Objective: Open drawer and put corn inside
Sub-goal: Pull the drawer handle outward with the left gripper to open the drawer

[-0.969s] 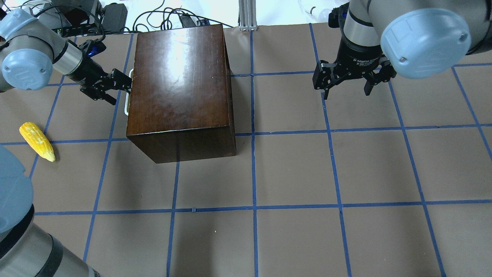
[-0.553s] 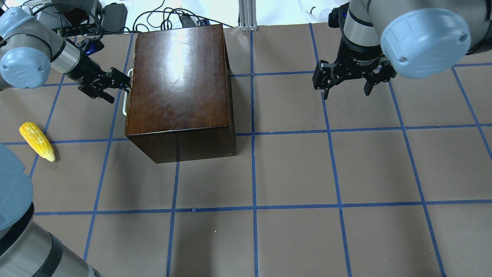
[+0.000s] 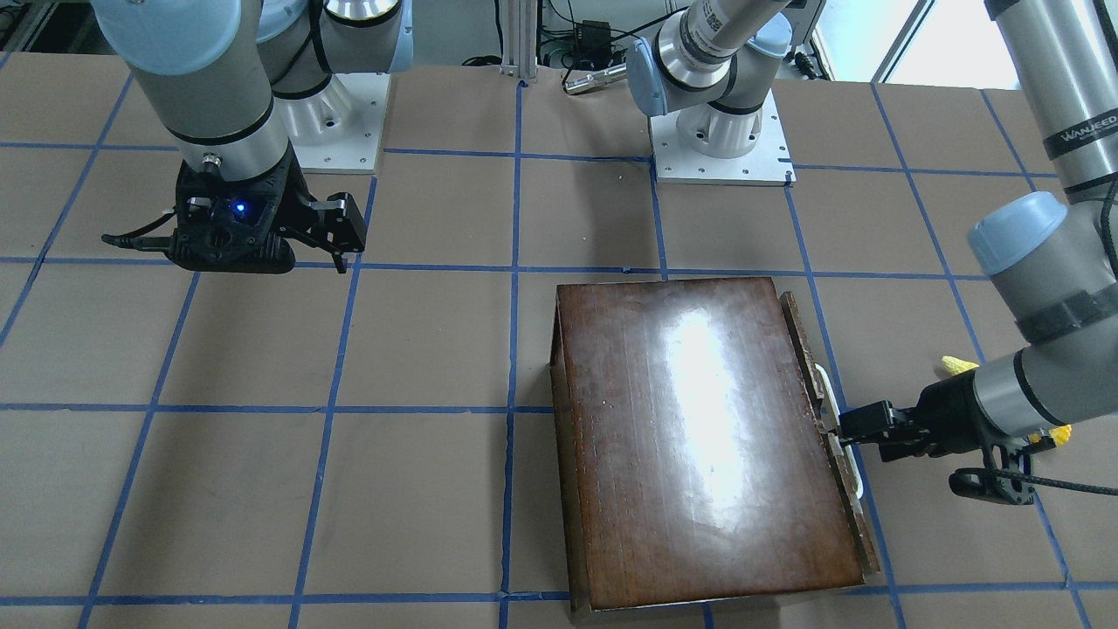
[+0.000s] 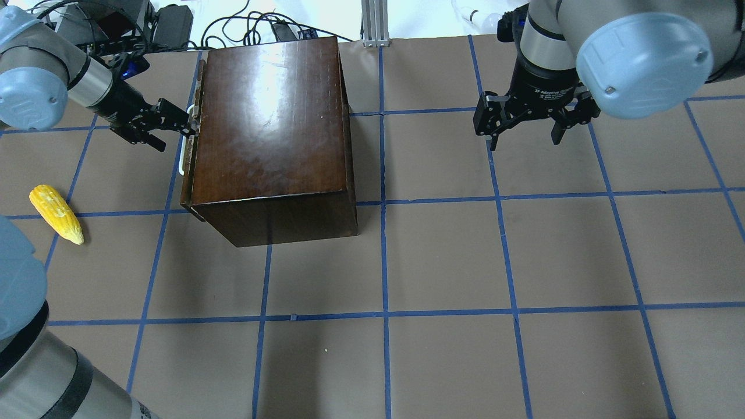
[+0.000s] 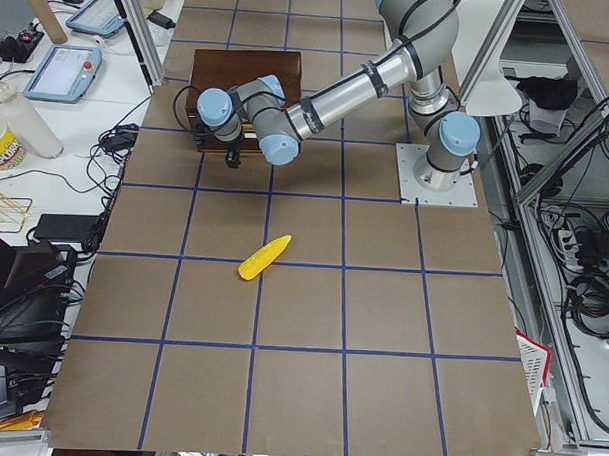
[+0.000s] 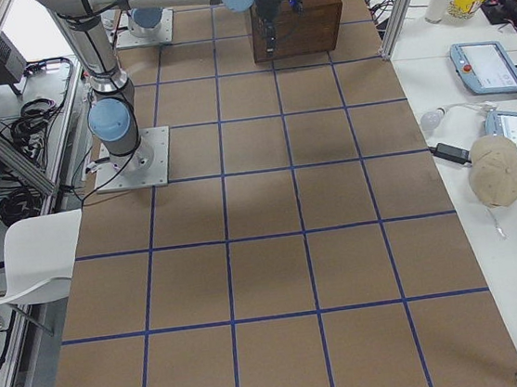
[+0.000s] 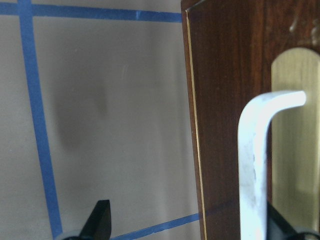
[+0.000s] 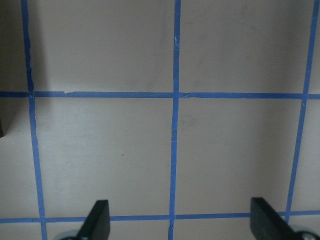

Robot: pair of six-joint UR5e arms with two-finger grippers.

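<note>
Dark-brown wood makes up the one box (image 4: 268, 128) on the table (image 4: 442, 262), and its one drawer (image 7: 225, 100) sits just slightly out. The left gripper (image 4: 174, 131) has its fingers spread, one hooked behind the single whitish handle (image 7: 252, 165), the other touching nothing. The right gripper (image 4: 525, 141), likewise spread, hangs above the table, well apart from the box. One corn (image 4: 56, 213) lies on the table, well apart from the drawer.

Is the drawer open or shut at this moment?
Open only a crack. The drawer front stands slightly away from the box, with the left gripper at its handle. No inside shows yet.
</note>
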